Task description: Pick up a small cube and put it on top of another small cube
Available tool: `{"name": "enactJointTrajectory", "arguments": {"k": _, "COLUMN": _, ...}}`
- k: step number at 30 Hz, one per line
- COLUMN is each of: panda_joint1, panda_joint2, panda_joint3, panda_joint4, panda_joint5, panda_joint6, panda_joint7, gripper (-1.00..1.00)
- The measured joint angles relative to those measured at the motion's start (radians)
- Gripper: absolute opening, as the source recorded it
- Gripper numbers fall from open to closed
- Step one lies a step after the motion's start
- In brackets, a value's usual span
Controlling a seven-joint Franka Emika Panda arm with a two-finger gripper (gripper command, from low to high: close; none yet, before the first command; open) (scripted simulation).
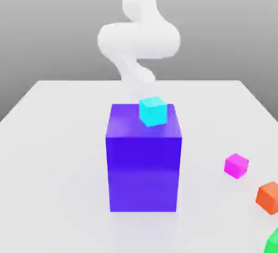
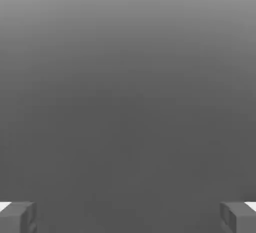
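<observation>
A small cyan cube (image 1: 153,111) rests on top of a tall blue block (image 1: 143,165), at the edge toward the exterior view's right. The gripper (image 2: 128,218) has its fingers spread wide, nothing between them. Magenta (image 1: 237,165), orange (image 1: 268,197) and green (image 1: 273,243) cubes lie near the tabletop's (image 1: 65,154) edge at the exterior view's right. The white arm (image 1: 139,40) stands behind the block.

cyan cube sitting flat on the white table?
No, in the exterior view the cyan cube shows against the top of the big blue block, well above the white table.
</observation>
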Motion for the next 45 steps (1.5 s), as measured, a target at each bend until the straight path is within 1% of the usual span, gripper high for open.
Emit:
{"name": "enactJointTrajectory", "arguments": {"k": 6, "panda_joint1": 0.128, "panda_joint2": 0.222, "panda_joint3": 0.118, "panda_joint4": -0.144, "panda_joint5": 0.062, "panda_joint6": 0.152, "panda_joint7": 0.015, "gripper": 0.00}}
{"name": "enactJointTrajectory", "arguments": {"k": 12, "panda_joint1": 0.247, "panda_joint2": 0.443, "panda_joint3": 0.261, "panda_joint4": -0.287, "panda_joint5": 0.087, "panda_joint6": 0.304, "panda_joint7": 0.058, "gripper": 0.00}}
{"name": "enactJointTrajectory", "arguments": {"k": 16, "panda_joint1": 0.316, "panda_joint2": 0.591, "panda_joint3": 0.355, "panda_joint4": -0.381, "panda_joint5": 0.055, "panda_joint6": 0.405, "panda_joint7": 0.120, "gripper": 0.00}}
{"name": "enactJointTrajectory", "arguments": {"k": 19, "panda_joint1": 0.374, "panda_joint2": 0.708, "panda_joint3": 0.404, "panda_joint4": -0.452, "panda_joint5": -0.032, "panda_joint6": 0.480, "panda_joint7": 0.211, "gripper": 0.00}}
{"name": "enactJointTrajectory", "arguments": {"k": 20, "panda_joint1": 0.405, "panda_joint2": 0.747, "panda_joint3": 0.396, "panda_joint4": -0.463, "panda_joint5": -0.080, "panda_joint6": 0.506, "panda_joint7": 0.251, "gripper": 0.00}}
{"name": "enactJointTrajectory", "arguments": {"k": 22, "panda_joint1": 0.450, "panda_joint2": 0.825, "panda_joint3": 0.330, "panda_joint4": -0.461, "panda_joint5": -0.191, "panda_joint6": 0.559, "panda_joint7": 0.336, "gripper": 0.00}}
{"name": "enactJointTrajectory", "arguments": {"k": 24, "panda_joint1": 0.519, "panda_joint2": 0.899, "panda_joint3": 0.239, "panda_joint4": -0.447, "panda_joint5": -0.295, "panda_joint6": 0.613, "panda_joint7": 0.414, "gripper": 0.00}}
{"name": "enactJointTrajectory", "arguments": {"k": 26, "panda_joint1": 0.606, "panda_joint2": 0.970, "panda_joint3": 0.136, "panda_joint4": -0.430, "panda_joint5": -0.365, "panda_joint6": 0.669, "panda_joint7": 0.468, "gripper": 0.00}}
{"name": "enactJointTrajectory", "arguments": {"k": 27, "panda_joint1": 0.649, "panda_joint2": 1.004, "panda_joint3": 0.088, "panda_joint4": -0.423, "panda_joint5": -0.387, "panda_joint6": 0.697, "panda_joint7": 0.486, "gripper": -1.00}}
{"name": "enactJointTrajectory", "arguments": {"k": 32, "panda_joint1": 0.649, "panda_joint2": 1.004, "panda_joint3": 0.088, "panda_joint4": -0.423, "panda_joint5": -0.389, "panda_joint6": 0.698, "panda_joint7": 0.488, "gripper": -1.00}}
{"name": "enactJointTrajectory", "arguments": {"k": 33, "panda_joint1": 0.671, "panda_joint2": 1.021, "panda_joint3": 0.064, "panda_joint4": -0.419, "panda_joint5": -0.399, "panda_joint6": 0.712, "panda_joint7": 0.497, "gripper": -1.00}}
{"name": "enactJointTrajectory", "arguments": {"k": 34, "panda_joint1": 0.664, "panda_joint2": 1.012, "panda_joint3": 0.073, "panda_joint4": -0.421, "panda_joint5": -0.391, "panda_joint6": 0.705, "panda_joint7": 0.491, "gripper": -1.00}}
{"name": "enactJointTrajectory", "arguments": {"k": 36, "panda_joint1": 0.613, "panda_joint2": 0.960, "panda_joint3": 0.135, "panda_joint4": -0.434, "panda_joint5": -0.342, "panda_joint6": 0.664, "panda_joint7": 0.452, "gripper": -1.00}}
{"name": "enactJointTrajectory", "arguments": {"k": 39, "panda_joint1": 0.558, "panda_joint2": 0.856, "panda_joint3": 0.225, "panda_joint4": -0.459, "panda_joint5": -0.198, "panda_joint6": 0.586, "panda_joint7": 0.344, "gripper": -1.00}}
{"name": "enactJointTrajectory", "arguments": {"k": 41, "panda_joint1": 0.557, "panda_joint2": 0.787, "panda_joint3": 0.249, "panda_joint4": -0.471, "panda_joint5": -0.104, "panda_joint6": 0.532, "panda_joint7": 0.273, "gripper": -1.00}}
{"name": "enactJointTrajectory", "arguments": {"k": 43, "panda_joint1": 0.536, "panda_joint2": 0.788, "panda_joint3": 0.244, "panda_joint4": -0.425, "panda_joint5": -0.091, "panda_joint6": 0.487, "panda_joint7": 0.239, "gripper": -1.00}}
{"name": "enactJointTrajectory", "arguments": {"k": 45, "panda_joint1": 0.518, "panda_joint2": 0.815, "panda_joint3": 0.232, "panda_joint4": -0.359, "panda_joint5": -0.101, "panda_joint6": 0.445, "panda_joint7": 0.212, "gripper": -1.00}}
